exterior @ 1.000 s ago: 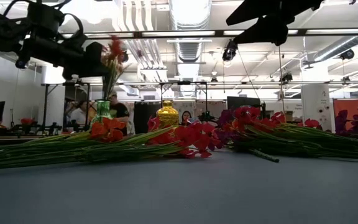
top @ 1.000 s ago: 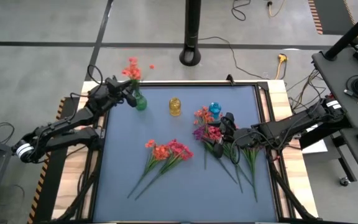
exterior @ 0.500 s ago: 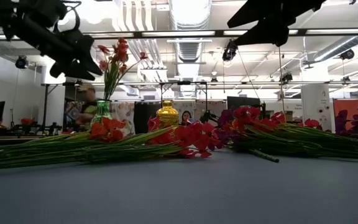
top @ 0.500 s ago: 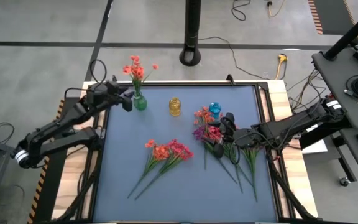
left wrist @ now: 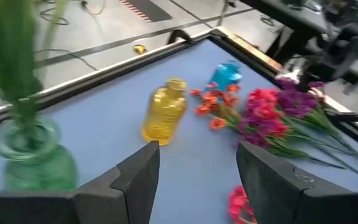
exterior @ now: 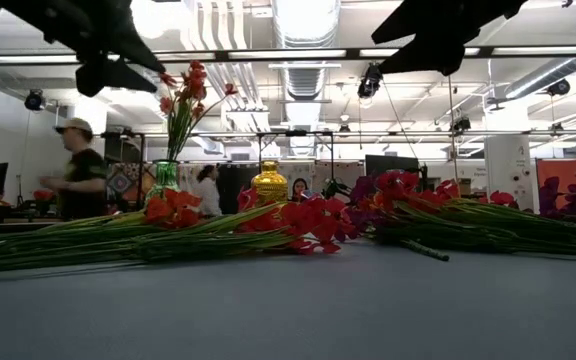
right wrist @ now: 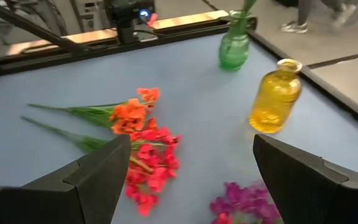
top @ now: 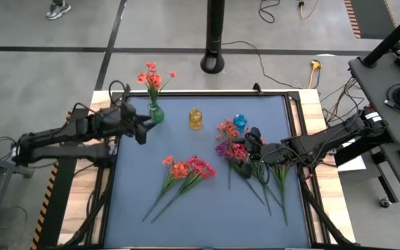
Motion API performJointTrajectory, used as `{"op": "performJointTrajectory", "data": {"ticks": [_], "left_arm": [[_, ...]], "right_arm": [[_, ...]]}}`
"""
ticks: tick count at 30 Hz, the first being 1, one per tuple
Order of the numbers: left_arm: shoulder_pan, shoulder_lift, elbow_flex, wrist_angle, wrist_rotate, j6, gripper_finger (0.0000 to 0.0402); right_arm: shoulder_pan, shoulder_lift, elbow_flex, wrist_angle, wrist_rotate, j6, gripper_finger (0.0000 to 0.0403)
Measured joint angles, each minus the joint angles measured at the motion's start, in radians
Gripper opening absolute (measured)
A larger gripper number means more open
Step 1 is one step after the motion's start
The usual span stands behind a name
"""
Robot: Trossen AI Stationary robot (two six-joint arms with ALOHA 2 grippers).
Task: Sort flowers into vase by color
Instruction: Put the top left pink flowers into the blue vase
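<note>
You are in a big robot lab or workshop. Look at the grey concrete floor (top: 47, 48) with loose black cables (top: 269, 10) on it. Long bright ceiling lights (exterior: 268, 55) and silver air pipes (exterior: 303, 60) hang overhead. A person in a cap (exterior: 78, 170) walks past the work benches behind.
</note>
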Motion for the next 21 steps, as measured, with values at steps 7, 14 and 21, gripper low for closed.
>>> {"op": "performJointTrajectory", "data": {"ticks": [7,14,21], "left_arm": [[-0.299,0.086,0.011,0.003,-0.192,-0.116,0.0196],[-0.466,0.214,0.013,0.005,-0.225,-0.246,0.0196],[-0.569,0.397,0.096,0.011,-0.211,-0.302,0.0196]], "right_arm": [[0.0,0.017,0.0,0.005,-0.021,0.079,0.0331],[0.002,0.068,0.0,0.006,-0.101,0.188,0.0331],[0.003,0.165,0.0,0.006,-0.279,0.291,0.0331]]}}
